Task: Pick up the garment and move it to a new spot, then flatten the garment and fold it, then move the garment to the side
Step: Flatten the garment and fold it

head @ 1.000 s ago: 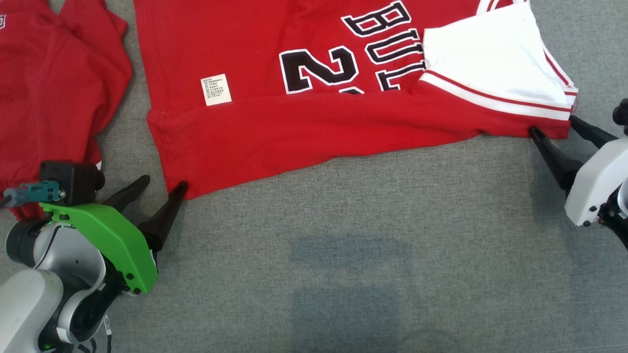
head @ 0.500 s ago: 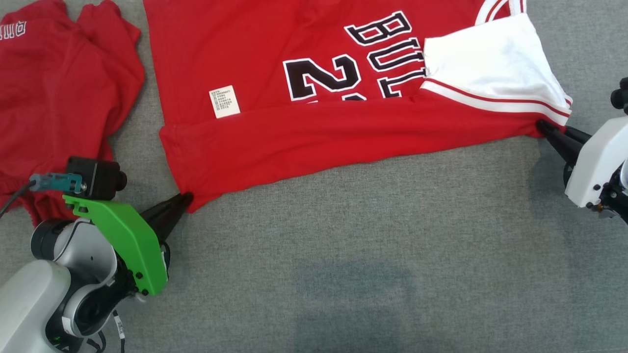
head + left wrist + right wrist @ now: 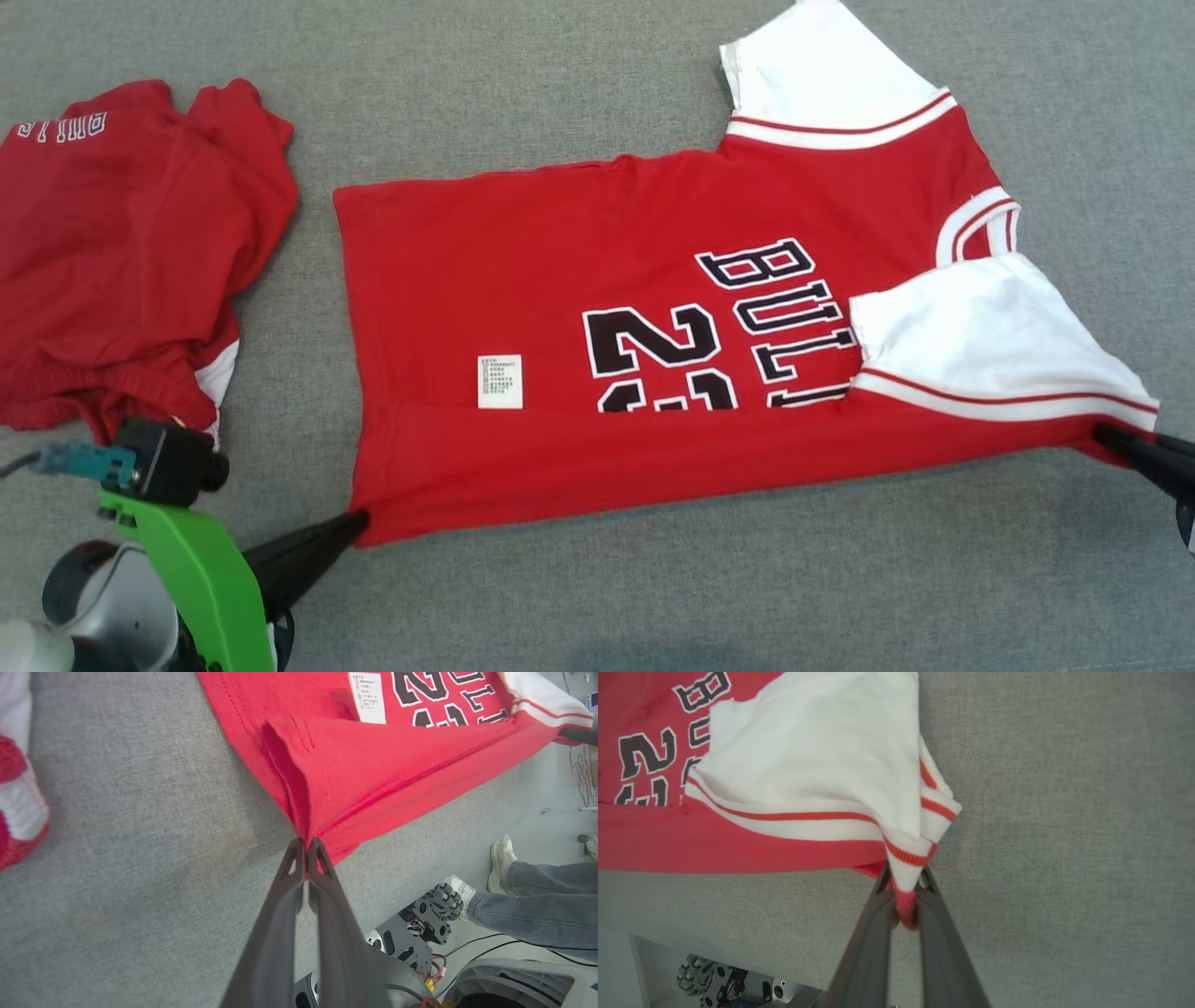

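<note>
Head camera above, facing down; wrist cameras close, at opposite corners; all share garment (image 3: 560, 271)

Bare surface (image 3: 709, 588) before jersey (image 3: 523, 271); red heap (image 3: 121, 252) left

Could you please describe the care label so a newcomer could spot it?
On the grey surface lies a spread red jersey. Above its folded near edge, left of the black numerals, sits the care label: small, white, printed, unlike the big plain sleeves.

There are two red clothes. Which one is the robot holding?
The red jersey with black letters and white sleeves: the left gripper and right gripper pinch its near corners. The crumpled red garment lies loose beside it.
</note>
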Controlling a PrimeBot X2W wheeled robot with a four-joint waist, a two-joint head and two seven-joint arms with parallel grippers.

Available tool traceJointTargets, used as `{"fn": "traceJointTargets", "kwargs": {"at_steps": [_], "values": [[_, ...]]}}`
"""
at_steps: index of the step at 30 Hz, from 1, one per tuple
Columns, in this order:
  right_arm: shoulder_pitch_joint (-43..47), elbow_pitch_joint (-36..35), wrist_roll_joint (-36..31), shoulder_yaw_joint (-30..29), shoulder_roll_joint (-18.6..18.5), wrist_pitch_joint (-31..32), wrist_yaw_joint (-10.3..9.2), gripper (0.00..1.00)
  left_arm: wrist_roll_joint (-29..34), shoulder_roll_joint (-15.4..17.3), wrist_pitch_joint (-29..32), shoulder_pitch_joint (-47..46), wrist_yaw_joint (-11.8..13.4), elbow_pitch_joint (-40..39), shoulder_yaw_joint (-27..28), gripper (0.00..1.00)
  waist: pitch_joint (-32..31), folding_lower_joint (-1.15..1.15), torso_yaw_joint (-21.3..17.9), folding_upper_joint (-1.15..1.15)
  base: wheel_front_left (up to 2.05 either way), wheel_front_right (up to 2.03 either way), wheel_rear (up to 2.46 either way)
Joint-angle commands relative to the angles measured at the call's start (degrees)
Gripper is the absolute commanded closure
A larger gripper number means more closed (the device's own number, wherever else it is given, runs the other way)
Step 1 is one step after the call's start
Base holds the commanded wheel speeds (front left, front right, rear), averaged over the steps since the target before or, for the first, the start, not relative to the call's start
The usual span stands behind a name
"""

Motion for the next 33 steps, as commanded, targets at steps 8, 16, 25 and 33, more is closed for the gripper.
{"fn": "traceJointTargets", "kwargs": {"at_steps": [8, 16, 25, 33], "values": [[5.7, -2.6, -4.3, 1.7, 3.1, -3.5, -0.04, 0.61, 3.4, -0.6, -4.4, 7.0, 1.6, -1.4, -2.2, 0.04, 3.0, 0.0, 0.0, 0.36, 0.0, 0.0, 0.0], [-1.4, -4.4, -7.5, -0.2, 1.1, -8.1, -0.01, 0.0, 7.5, 1.7, -5.8, 3.0, 4.8, -2.0, 0.4, 0.0, 5.8, 0.0, 0.7, 0.36, 0.0, 0.0, 0.0], [-34.0, 4.1, -15.8, 8.3, -1.9, -7.1, -0.03, 0.0, 15.2, -1.3, 3.7, -20.5, 5.4, -0.3, 0.0, 0.0, 15.6, 0.0, 3.1, 0.36, 0.0, 0.0, 0.0], [-54.0, 20.2, -24.8, 17.9, 2.6, -6.5, -0.03, 0.0, 20.2, -11.2, 10.3, -35.8, 0.9, 14.7, -7.3, 0.0, 20.0, 0.0, 6.9, 0.36, 0.0, 0.0, 0.0]]}}
